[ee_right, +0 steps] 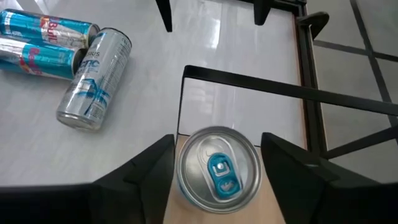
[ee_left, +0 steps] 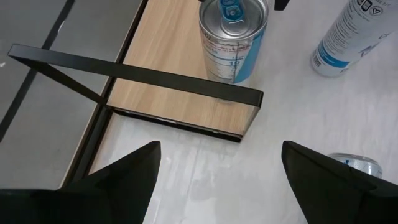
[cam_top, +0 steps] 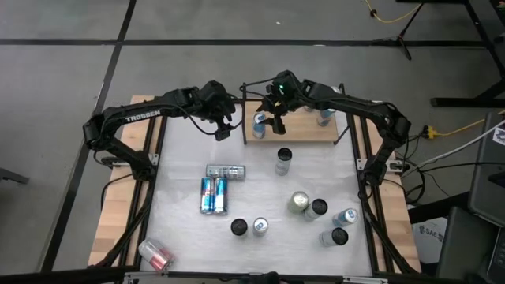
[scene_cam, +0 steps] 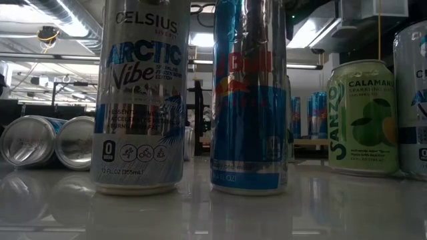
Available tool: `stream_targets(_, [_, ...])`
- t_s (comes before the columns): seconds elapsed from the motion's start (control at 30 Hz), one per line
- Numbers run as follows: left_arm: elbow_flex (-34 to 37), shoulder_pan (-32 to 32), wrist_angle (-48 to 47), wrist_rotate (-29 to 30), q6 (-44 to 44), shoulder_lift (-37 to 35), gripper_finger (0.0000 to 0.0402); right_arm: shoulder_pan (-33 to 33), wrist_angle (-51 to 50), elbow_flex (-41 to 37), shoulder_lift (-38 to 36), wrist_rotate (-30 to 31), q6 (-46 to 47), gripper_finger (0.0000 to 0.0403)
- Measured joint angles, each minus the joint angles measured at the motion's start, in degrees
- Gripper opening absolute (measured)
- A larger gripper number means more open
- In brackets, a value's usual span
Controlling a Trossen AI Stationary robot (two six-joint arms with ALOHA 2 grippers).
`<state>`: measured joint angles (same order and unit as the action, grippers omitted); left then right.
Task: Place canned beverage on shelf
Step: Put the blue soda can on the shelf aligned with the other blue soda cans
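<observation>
Right gripper [ee_right: 217, 168] straddling can [ee_right: 217, 167] on shelf [cam_top: 304, 130], black upright [ee_right: 249, 81] just beside

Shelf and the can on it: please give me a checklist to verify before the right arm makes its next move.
1. Can stands upright on the shelf: ok.
2. Can free of the right gripper: cannot tell.
3. Left gripper open, empty, short of the shelf: ok.
4. Free board between this can and the other can: ok.
</observation>
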<state>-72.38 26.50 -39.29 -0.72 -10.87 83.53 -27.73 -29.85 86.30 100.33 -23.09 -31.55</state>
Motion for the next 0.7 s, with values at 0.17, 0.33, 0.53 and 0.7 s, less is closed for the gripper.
stream_targets(0.17, [0.00,0.00,0.00,0.01,0.24,0.00,0.0325,-0.04,0.26,0.00,0.00,0.00,-0.28,0.0299])
stream_targets(0.33, [0.00,0.00,-0.02,0.01,0.27,0.00,0.0325,-0.04,0.42,0.00,0.00,0.00,-0.40,0.0345])
stream_targets(0.53, [0.00,0.00,-0.02,0.01,0.36,0.02,0.0325,-0.04,0.25,0.00,0.16,-0.01,-1.85,0.0362])
stream_targets(0.7, [0.00,0.00,-0.06,0.01,1.46,0.02,0.0325,-0.04,0.02,0.02,1.28,0.60,-1.92,0.0362])
